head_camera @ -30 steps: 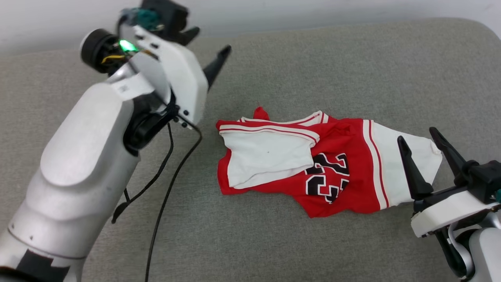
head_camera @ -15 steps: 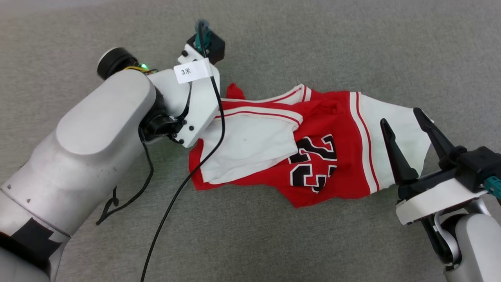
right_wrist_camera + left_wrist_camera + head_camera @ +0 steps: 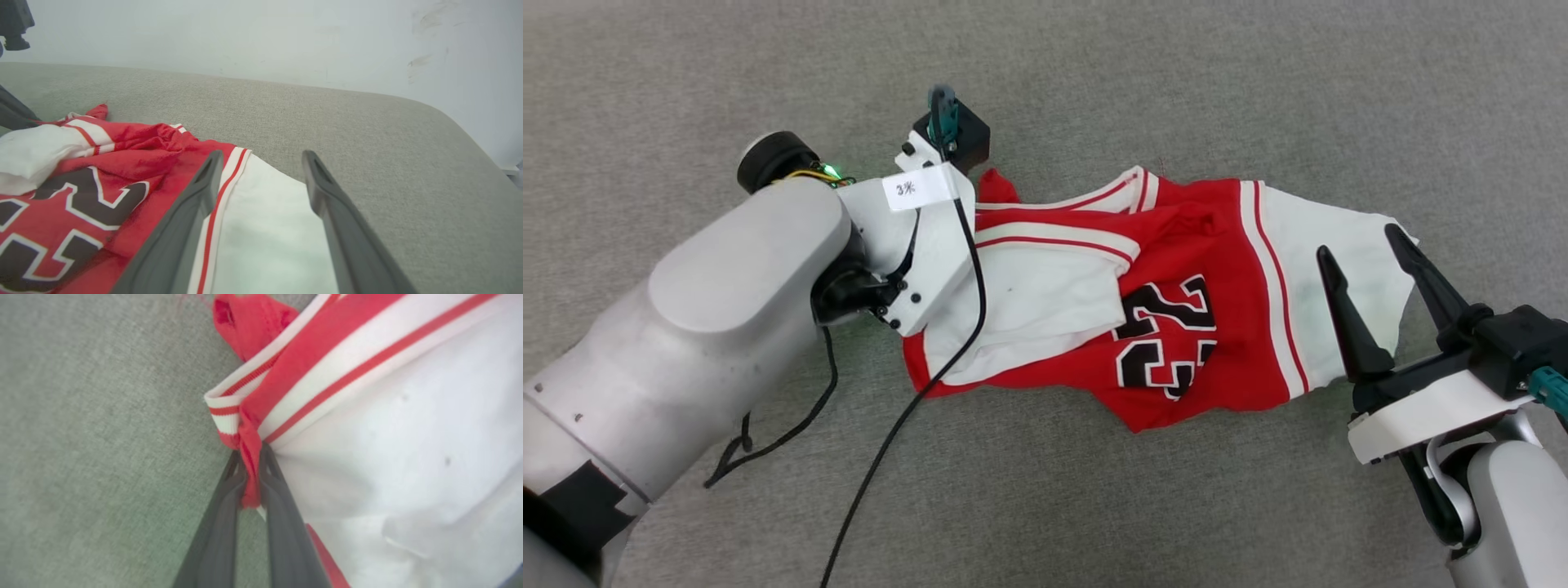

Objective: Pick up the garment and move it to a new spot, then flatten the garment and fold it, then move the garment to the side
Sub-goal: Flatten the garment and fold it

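Down from its open hover a second ago, my left gripper [image 3: 250, 457] has dropped onto the garment [image 3: 1225, 269] and pinched shut on a twist of red cloth beside the striped trim. The head camera tipped down too, so the shifted framing is not the shirt moving. Nearest me, the right gripper [image 3: 1357, 242] stands spread wide over the white sleeve [image 3: 265, 228]; whether its tips touch cloth I can't tell. Beyond, the garment lies crumpled on the grey cushion [image 3: 1176, 82], its long axis running left to right, one end by each arm. The other sleeve [image 3: 1045, 310] flops over the chest, covering any lettering and part of the number. In the head view the left wrist housing [image 3: 923, 245] hides the pinch, and I can't judge how many layers it caught.
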Available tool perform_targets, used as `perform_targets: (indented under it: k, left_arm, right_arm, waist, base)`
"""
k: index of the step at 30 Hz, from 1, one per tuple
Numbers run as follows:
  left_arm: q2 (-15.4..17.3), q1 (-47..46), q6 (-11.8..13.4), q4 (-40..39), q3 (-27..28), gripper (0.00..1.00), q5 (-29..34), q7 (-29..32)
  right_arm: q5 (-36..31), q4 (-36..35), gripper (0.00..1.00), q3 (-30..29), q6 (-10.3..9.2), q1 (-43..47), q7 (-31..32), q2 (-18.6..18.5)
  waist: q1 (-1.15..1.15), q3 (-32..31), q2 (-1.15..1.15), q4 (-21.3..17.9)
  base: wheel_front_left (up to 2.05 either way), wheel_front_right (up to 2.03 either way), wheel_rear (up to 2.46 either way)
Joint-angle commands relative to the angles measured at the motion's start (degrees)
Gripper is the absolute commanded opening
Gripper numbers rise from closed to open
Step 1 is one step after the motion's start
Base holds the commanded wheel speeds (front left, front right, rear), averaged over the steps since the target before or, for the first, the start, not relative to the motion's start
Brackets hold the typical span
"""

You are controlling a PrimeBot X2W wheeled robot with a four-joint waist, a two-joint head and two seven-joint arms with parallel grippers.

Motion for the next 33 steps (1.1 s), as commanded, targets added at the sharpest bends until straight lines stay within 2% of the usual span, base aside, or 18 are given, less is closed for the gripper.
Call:
perform_targets:
  k: [1, 6, 7, 11, 17, 21, 25, 29, 33]
  left_arm:
    - [0.41, 2.32, 0.15, -0.03, -1.25, 0.0, -0.18, -1.87]
    - [2.37, 0.04, 0.14, -6.85, -1.07, 0.0, -0.06, -10.56]
    - [4.67, 0.08, 0.15, -11.75, -0.18, 0.0, -0.88, -13.98]
    - [8.84, 1.32, 0.69, -18.64, 1.37, 0.0, -1.86, -15.62]
    - [16.88, 3.53, 4.68, -27.43, 3.38, 0.0, -3.21, -14.96]
    - [23.23, 5.44, 7.49, -29.49, 4.24, 0.0, -2.65, -15.19]
    - [27.93, 9.65, 10.32, -30.02, 3.97, 0.0, -3.89, -16.37]
    - [31.02, 15.95, 12.71, -28.21, 3.04, 0.0, -6.78, -18.33]
    - [31.81, 20.48, 13.54, -25.4, 2.25, 0.0, -9.06, -20.35]
  right_arm:
    - [-0.02, 0.33, 1.0, -0.39, -0.06, 0.14, -0.27, 0.11]
    - [0.06, 1.24, 1.0, -1.71, -0.06, 2.35, -0.04, -0.05]
    - [0.17, 1.53, 1.0, -2.7, -0.06, 3.9, 0.22, 0.04]
    - [0.12, 1.92, 1.0, -3.71, -0.06, 5.46, 0.7, 0.37]
    - [0.38, 2.31, 1.0, -5.14, -0.06, 7.43, 0.83, 0.71]
    - [0.35, 2.61, 1.0, -5.4, -0.06, 7.61, 0.59, 1.15]
    - [0.51, 3.34, 1.0, -6.02, -0.06, 8.25, 0.2, 1.49]
    - [0.46, 4.15, 1.0, -6.75, -0.06, 8.68, -0.13, 1.65]
    - [0.31, 4.83, 1.0, -6.84, -0.06, 8.84, -0.06, 1.6]
  waist:
    - [0.0, -1.33, 0.0, 1.08]
    - [0.0, -4.89, 0.0, 4.07]
    - [0.0, -6.93, 0.0, 6.01]
    - [0.0, -9.14, 0.0, 8.03]
    - [0.0, -10.69, 0.0, 9.8]
    - [0.0, -10.73, 0.0, 9.75]
    - [0.0, -10.59, 0.0, 9.61]
    - [0.0, -10.56, 0.0, 9.75]
    - [0.0, -10.66, 0.0, 9.67]
  base:
    - [0.0, 0.0, 0.0]
    - [0.0, 0.0, 0.0]
    - [0.0, 0.0, 0.0]
    - [0.0, 0.0, 0.0]
    - [0.0, 0.0, 0.0]
    - [0.0, 0.0, 0.0]
    - [0.0, 0.0, 0.0]
    - [0.0, 0.0, 0.0]
    - [0.0, 0.0, 0.0]
